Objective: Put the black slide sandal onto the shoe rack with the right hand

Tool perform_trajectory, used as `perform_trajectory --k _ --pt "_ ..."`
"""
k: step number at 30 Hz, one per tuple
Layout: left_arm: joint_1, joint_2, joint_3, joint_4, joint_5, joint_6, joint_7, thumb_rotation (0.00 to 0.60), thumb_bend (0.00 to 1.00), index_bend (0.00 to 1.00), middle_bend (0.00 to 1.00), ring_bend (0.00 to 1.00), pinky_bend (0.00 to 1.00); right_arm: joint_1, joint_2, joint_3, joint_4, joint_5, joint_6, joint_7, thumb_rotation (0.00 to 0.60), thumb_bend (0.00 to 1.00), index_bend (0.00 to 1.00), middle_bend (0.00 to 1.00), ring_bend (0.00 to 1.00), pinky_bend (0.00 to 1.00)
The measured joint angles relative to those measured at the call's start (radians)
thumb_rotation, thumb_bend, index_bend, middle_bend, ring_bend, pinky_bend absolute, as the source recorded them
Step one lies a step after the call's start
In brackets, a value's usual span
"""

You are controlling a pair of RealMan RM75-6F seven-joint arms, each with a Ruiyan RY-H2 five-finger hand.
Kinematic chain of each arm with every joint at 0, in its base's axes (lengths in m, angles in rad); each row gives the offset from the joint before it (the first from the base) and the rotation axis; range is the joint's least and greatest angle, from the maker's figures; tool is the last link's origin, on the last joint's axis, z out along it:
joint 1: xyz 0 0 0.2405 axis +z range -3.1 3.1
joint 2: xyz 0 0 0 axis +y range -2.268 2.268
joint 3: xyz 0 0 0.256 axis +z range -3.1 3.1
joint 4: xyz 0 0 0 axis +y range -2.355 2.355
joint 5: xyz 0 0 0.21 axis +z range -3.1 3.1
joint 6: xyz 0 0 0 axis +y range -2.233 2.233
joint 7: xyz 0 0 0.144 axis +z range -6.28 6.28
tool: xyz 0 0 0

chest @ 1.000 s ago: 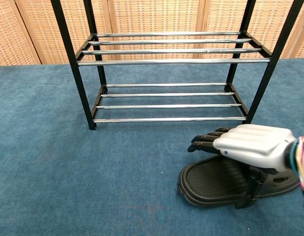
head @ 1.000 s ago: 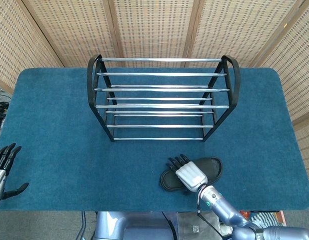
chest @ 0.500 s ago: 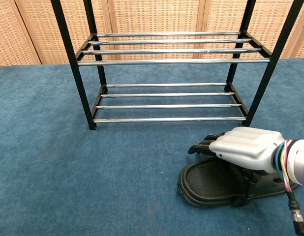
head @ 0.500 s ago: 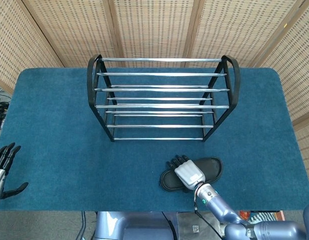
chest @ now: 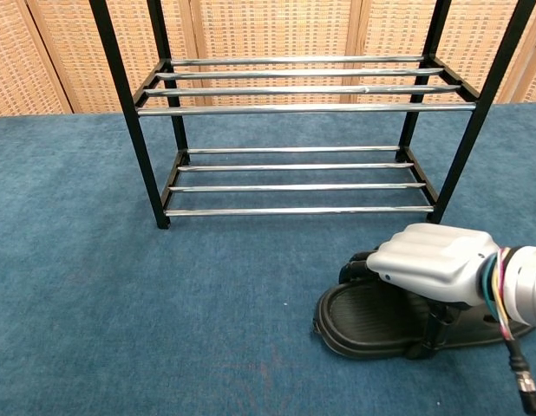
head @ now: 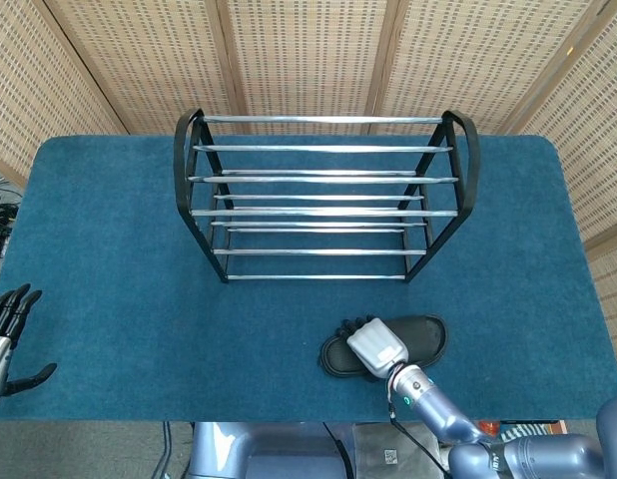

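my right hand point(chest: 434, 264) sits over the black slide sandal point(chest: 372, 321) on the desk, fingers point(chest: 359, 269) curled over the far edge of its sole, probably gripping, to lift it onto the shoe rack point(chest: 294, 108).

The right hand point(chest: 433, 264) is low at the near right, palm facing down, with its fingers point(chest: 359, 267) curled downward and the thumb pointing down; its forearm goes back to the near edge. The left hand point(head: 4, 334) stays at the far left, fingers apart, holding nothing.
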Motion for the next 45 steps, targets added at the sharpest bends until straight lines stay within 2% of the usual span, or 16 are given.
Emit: perform_trajectory --k 5,14,18,21,27,33,42,45 --pt "0.0 0.001 0.001 -0.001 0.002 0.0 -0.001 0.6 0.19 0.0 0.0 0.0 0.0 -0.003 0.037 -0.022 -0.02 -0.125 0.001 0.049 0.6 0.59 0.42 0.46 0.27 0.36" --pt "-0.003 0.001 0.002 -0.004 0.002 -0.004 0.003 0.6 0.19 0.0 0.0 0.0 0.0 0.006 0.164 -0.092 -0.068 -0.538 0.021 0.209 0.6 0.66 0.45 0.48 0.29 0.36" --pt "-0.006 0.002 -0.001 -0.002 -0.008 -0.013 -0.001 0.6 0.19 0.0 0.0 0.0 0.0 0.038 0.234 -0.126 -0.077 -0.734 0.029 0.3 0.6 0.72 0.46 0.49 0.29 0.36" --pt "-0.011 0.003 -0.005 -0.001 -0.022 -0.024 -0.005 0.6 0.19 0.0 0.0 0.0 0.0 0.077 0.295 -0.139 -0.077 -0.836 0.032 0.383 0.6 0.75 0.47 0.49 0.3 0.37" --pt "-0.024 0.004 -0.017 0.0 -0.059 -0.054 -0.008 0.6 0.19 0.0 0.0 0.0 0.0 0.152 0.41 -0.135 -0.078 -0.959 0.047 0.492 0.6 0.79 0.47 0.5 0.3 0.38" --pt "-0.04 0.001 -0.029 -0.001 -0.095 -0.089 0.002 0.6 0.19 0.0 0.0 0.0 0.0 0.206 0.481 -0.118 -0.08 -1.035 0.064 0.549 0.6 0.85 0.49 0.52 0.31 0.39" --pt "-0.06 -0.005 -0.041 -0.009 -0.142 -0.129 0.036 0.6 0.19 0.0 0.0 0.0 0.0 0.269 0.538 -0.092 -0.049 -1.178 0.173 0.673 0.6 0.96 0.52 0.54 0.34 0.41" --pt "-0.065 -0.008 -0.044 -0.013 -0.153 -0.138 0.048 0.6 0.19 0.0 0.0 0.0 0.0 0.294 0.545 -0.07 -0.023 -1.188 0.188 0.724 0.6 0.99 0.52 0.54 0.34 0.41"
